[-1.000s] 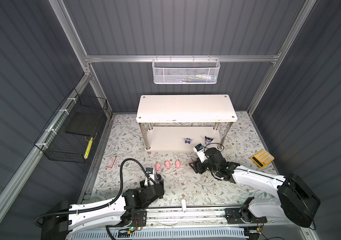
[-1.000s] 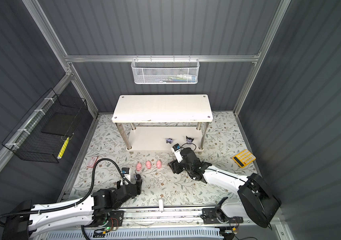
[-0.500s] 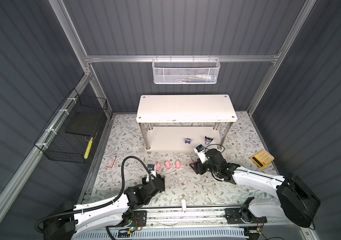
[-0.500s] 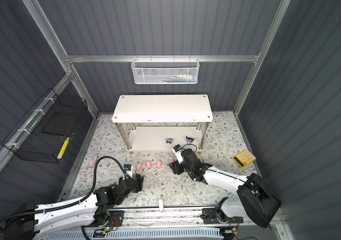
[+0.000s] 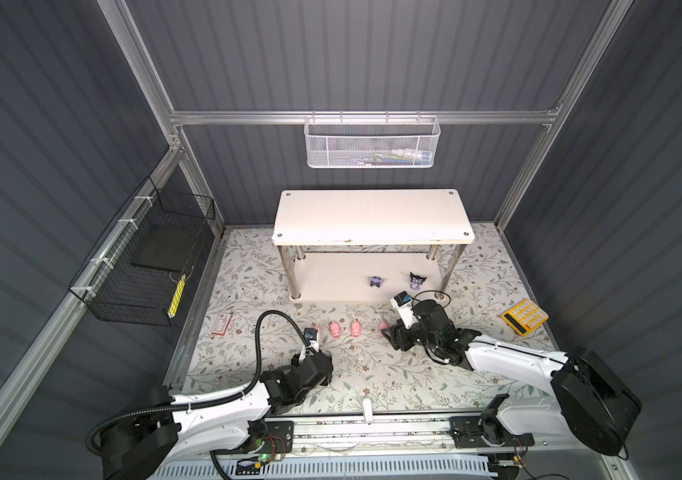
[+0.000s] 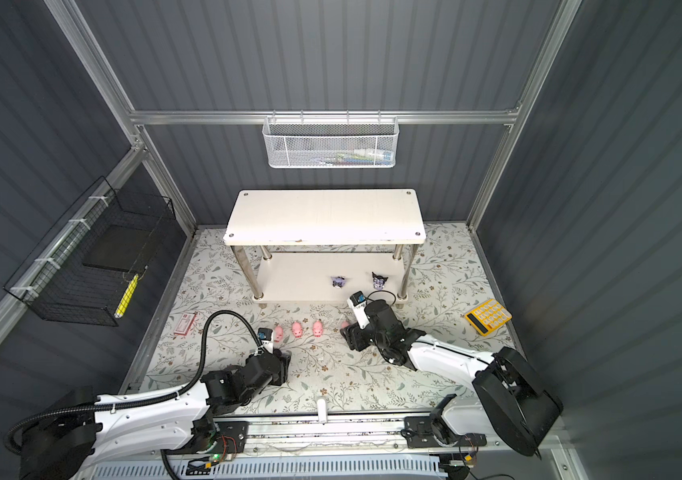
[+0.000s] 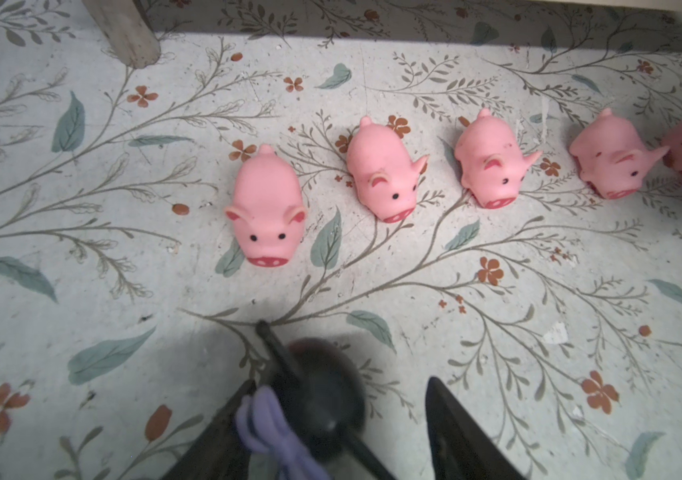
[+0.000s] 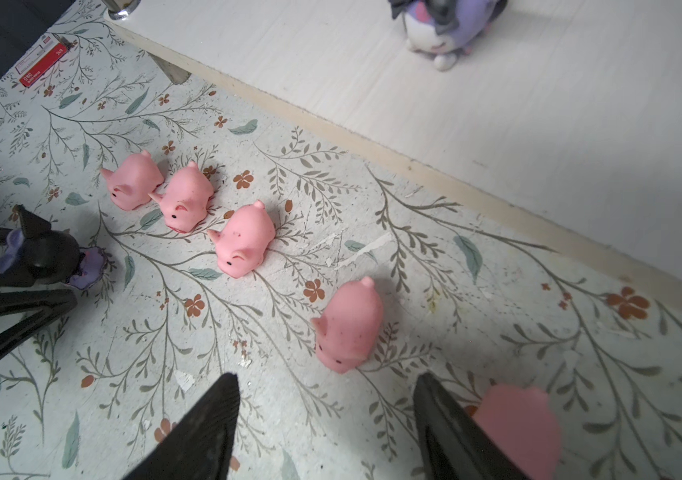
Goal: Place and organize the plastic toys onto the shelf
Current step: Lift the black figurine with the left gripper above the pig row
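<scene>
Two of eight toys are on the shelf [image 5: 372, 216] so far: one dark eared figure [image 5: 376, 281] and a second dark figure [image 5: 416, 281] stand near each other on its lower board [image 5: 331, 274]. The top board is bare. The third dark figure [image 7: 314, 374] lies on the flowered mat [image 5: 372, 374] between the fingers of my left claw [image 7: 339, 386]. It touches one finger with a gap to the other, so that claw straddles it but is not clamped on it. Five pink pigs [image 7: 266, 210] sit in a row on the mat in front of the shelf, none on it yet. My right claw [image 8: 327, 374] is spread and empty, low over the right end of that row. The fourth pig [image 8: 347, 324] is just ahead of its tips and the last pig [image 8: 518, 432] just beside the outside of one finger. My call: roughly a quarter done, six toys left. The third figure goes up next, beside its mates, then the pigs one by one.
</scene>
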You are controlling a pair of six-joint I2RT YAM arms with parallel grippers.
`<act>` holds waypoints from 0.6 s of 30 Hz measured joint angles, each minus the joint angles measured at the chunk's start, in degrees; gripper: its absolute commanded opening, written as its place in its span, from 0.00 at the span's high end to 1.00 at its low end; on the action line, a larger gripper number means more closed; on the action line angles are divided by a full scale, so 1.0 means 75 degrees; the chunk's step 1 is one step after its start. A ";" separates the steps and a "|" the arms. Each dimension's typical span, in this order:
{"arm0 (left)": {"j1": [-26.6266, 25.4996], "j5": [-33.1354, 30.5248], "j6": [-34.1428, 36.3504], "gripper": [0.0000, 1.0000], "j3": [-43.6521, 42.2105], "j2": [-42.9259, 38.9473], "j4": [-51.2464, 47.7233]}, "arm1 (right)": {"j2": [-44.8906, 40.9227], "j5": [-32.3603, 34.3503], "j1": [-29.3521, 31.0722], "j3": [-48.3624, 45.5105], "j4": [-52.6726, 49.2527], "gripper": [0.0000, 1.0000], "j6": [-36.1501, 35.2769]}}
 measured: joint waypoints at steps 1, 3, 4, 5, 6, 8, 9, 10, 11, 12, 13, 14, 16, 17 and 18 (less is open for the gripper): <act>0.0006 0.0012 0.0009 0.41 0.0000 0.0029 0.0035 | 0.0000 -0.0003 -0.0003 -0.0006 0.0000 0.31 0.0000; 0.0006 0.0015 0.0015 0.43 0.0000 0.0076 0.0073 | 0.0000 -0.0012 -0.0017 -0.0012 0.0009 0.31 0.0000; 0.0006 0.0015 0.0015 0.44 0.0000 0.0093 0.0090 | 0.0000 -0.0020 -0.0023 -0.0015 0.0020 0.31 0.0003; 0.0006 0.0015 0.0017 0.45 0.0000 0.0108 0.0102 | 0.0000 -0.0026 -0.0032 -0.0015 0.0032 0.31 0.0000; 0.0006 0.0017 0.0017 0.46 0.0003 0.0125 0.0119 | 0.0000 -0.0026 -0.0032 -0.0015 0.0047 0.31 0.0003; 0.0006 0.0015 0.0017 0.49 0.0015 0.0160 0.0143 | 0.0000 -0.0026 -0.0032 -0.0015 0.0055 0.31 0.0000; 0.0006 0.0015 0.0017 0.51 0.0015 0.0175 0.0166 | 0.0000 -0.0029 -0.0035 -0.0017 0.0055 0.31 0.0003; 0.0006 0.0017 0.0017 0.52 0.0015 0.0181 0.0178 | 0.0000 -0.0029 -0.0038 -0.0026 0.0055 0.31 0.0000; 0.0017 0.0015 0.0017 0.54 0.0015 0.0192 0.0189 | 0.0000 -0.0029 -0.0038 -0.0035 0.0058 0.31 0.0003; 0.0038 0.0017 0.0015 0.56 0.0015 0.0210 0.0204 | 0.0000 -0.0029 -0.0041 -0.0047 0.0061 0.31 0.0003; 0.0041 0.0017 0.0015 0.58 0.0015 0.0227 0.0219 | 0.0000 -0.0032 -0.0047 -0.0055 0.0058 0.31 0.0003; 0.0041 0.0017 0.0017 0.59 0.0015 0.0233 0.0224 | 0.0000 -0.0032 -0.0047 -0.0058 0.0055 0.31 0.0003; 0.0041 0.0020 0.0015 0.62 0.0020 0.0239 0.0233 | 0.0000 -0.0035 -0.0052 -0.0058 0.0064 0.31 0.0003; 0.0041 0.0020 0.0017 0.63 0.0026 0.0239 0.0230 | 0.0000 -0.0041 -0.0055 -0.0058 0.0064 0.31 0.0003; 0.0041 0.0026 0.0015 0.63 0.0029 0.0239 0.0230 | 0.0000 -0.0058 -0.0067 -0.0058 0.0064 0.31 0.0003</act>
